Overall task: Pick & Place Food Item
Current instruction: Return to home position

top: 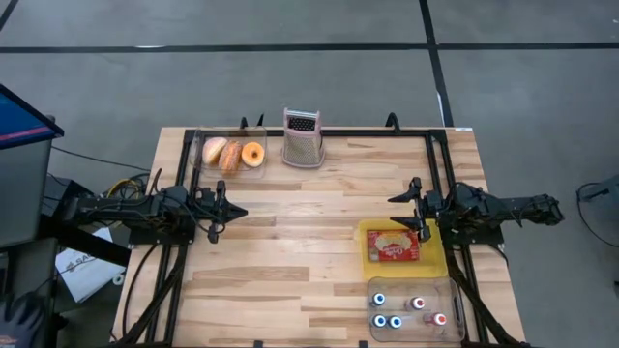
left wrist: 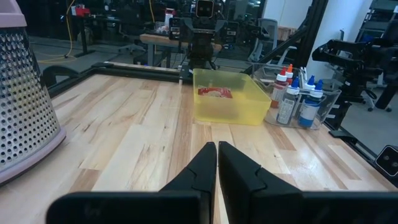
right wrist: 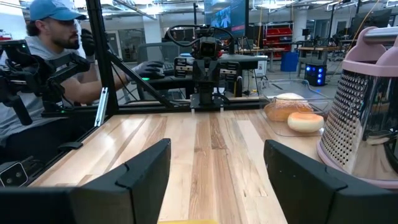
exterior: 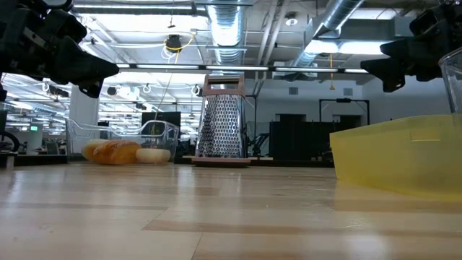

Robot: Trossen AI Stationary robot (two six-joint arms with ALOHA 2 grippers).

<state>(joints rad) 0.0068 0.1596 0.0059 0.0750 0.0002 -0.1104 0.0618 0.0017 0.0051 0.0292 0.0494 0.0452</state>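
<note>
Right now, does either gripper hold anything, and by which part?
Nothing is held. The left gripper has shut, empty jaws; the right gripper has open jaws.

yellow bin (top: 432,254), red popcorn bag (top: 392,246), pink grater (top: 302,141)

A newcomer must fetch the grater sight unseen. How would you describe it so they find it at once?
On the wooden table, look along the edge farthest from the low camera, near its middle. Beside the clear bin of pastries stands the grater: the only upright, perforated metal thing, with pink handle and base.
</note>
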